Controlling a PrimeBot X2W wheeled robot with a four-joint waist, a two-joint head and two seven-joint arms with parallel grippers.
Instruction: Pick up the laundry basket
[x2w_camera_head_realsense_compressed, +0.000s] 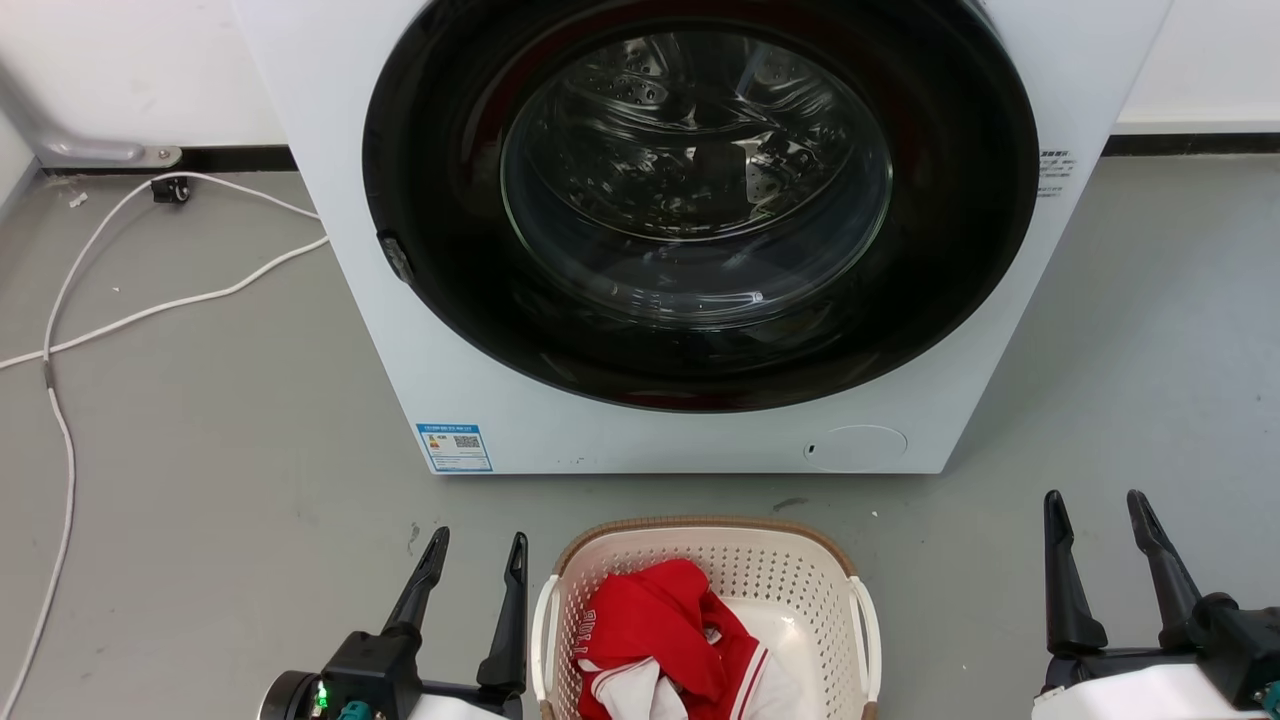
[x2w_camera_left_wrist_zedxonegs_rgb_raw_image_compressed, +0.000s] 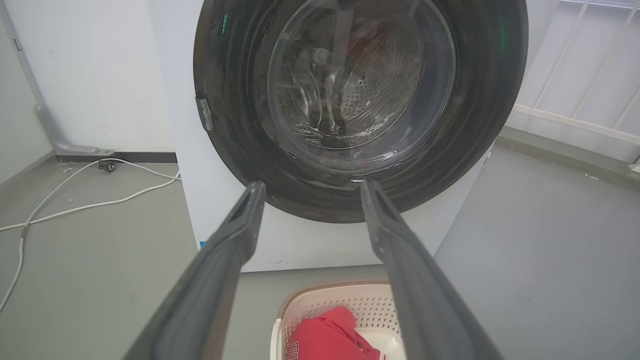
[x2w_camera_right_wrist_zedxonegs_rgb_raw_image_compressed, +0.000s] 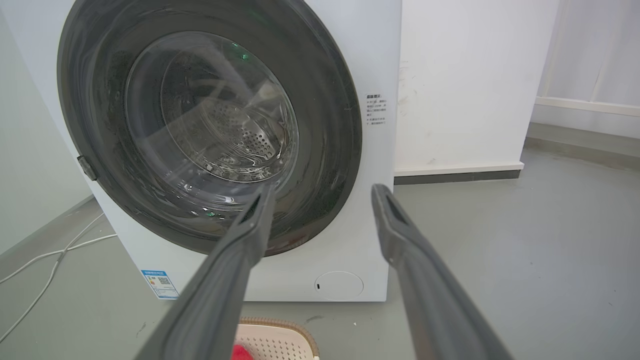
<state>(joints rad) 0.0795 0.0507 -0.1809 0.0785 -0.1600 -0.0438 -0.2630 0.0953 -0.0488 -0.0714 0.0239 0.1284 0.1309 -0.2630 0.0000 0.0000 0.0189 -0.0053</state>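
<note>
Cream plastic, the laundry basket (x2w_camera_head_realsense_compressed: 700, 524) sat just beside the left gripper's (x2w_camera_head_realsense_compressed: 478, 545) spread fingers but well apart from the right gripper's (x2w_camera_head_realsense_compressed: 1097, 505), also spread, so a lopsided lift might have spilled its red garment (x2w_camera_head_realsense_compressed: 650, 612).

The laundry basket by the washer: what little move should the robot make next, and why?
Probably bring the left gripper and right gripper, both open and touching nothing, in toward the white side handles of the laundry basket, which sits on the floor between them.

A cream perforated laundry basket (x2w_camera_head_realsense_compressed: 790, 570) with a brown woven-look rim stands upright on the grey floor. Red and white clothing lies inside.
</note>
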